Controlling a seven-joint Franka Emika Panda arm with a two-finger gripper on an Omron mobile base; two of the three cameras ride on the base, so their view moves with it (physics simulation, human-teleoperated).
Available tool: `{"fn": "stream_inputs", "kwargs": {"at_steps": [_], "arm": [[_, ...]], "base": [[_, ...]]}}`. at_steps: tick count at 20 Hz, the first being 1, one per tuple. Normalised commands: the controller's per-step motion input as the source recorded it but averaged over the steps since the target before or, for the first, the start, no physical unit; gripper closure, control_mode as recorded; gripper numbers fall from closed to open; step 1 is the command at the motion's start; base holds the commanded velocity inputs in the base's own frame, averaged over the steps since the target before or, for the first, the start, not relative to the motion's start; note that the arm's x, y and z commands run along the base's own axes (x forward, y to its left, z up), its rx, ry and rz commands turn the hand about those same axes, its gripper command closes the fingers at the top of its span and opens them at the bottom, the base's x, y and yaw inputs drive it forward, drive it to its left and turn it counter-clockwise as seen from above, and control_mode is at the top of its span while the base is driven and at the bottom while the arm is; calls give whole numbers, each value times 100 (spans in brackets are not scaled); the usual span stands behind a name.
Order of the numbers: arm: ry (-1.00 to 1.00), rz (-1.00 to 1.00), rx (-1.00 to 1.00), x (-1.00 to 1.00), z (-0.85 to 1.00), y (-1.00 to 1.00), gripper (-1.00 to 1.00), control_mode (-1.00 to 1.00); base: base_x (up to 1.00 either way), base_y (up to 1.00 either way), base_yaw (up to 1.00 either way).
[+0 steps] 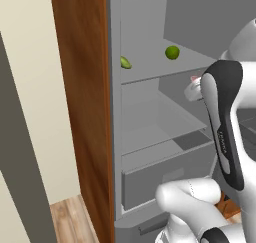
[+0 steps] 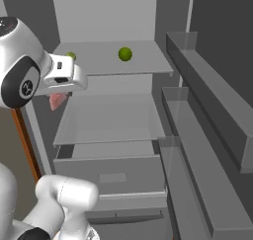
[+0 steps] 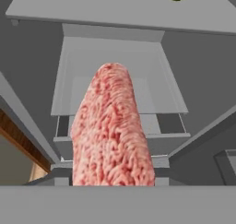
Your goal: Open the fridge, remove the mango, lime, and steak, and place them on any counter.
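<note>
- Your fingers [image 2: 58, 97] are clenched on the steak [image 3: 112, 133]; it hangs in the grasp in front of the middle shelf [image 2: 106, 119] of the open fridge [image 1: 150, 152].
- Step in hand, as you can judge: steak removal, carry-out.
- Lime [image 2: 125, 54] and mango [image 1: 125, 63] sit well apart on the upper shelf [image 2: 138, 61].
- Next: back clear of the door bins [image 2: 207, 130], turn toward the counter, set the steak flat.

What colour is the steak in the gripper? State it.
Pinkish-red with pale streaks; the steak shows best in the hand view.
</note>
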Motion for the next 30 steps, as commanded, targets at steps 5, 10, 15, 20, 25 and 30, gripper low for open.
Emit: {"fn": "stream_inputs", "kwargs": {"at_steps": [5,10,15,20,25,30], "arm": [[0,0,0,0,0,0,100,-100],[0,0,0,0,0,0,100,100],[0,0,0,0,0,0,100,100],[0,0,0,0,0,0,100,100],[0,0,0,0,0,0,100,100],[0,0,0,0,0,0,100,100]], "base": [[0,0,0],[-57,-21,5],[-95,-66,0],[-99,-46,-25],[-81,-31,-61],[-52,-21,-77]]}}
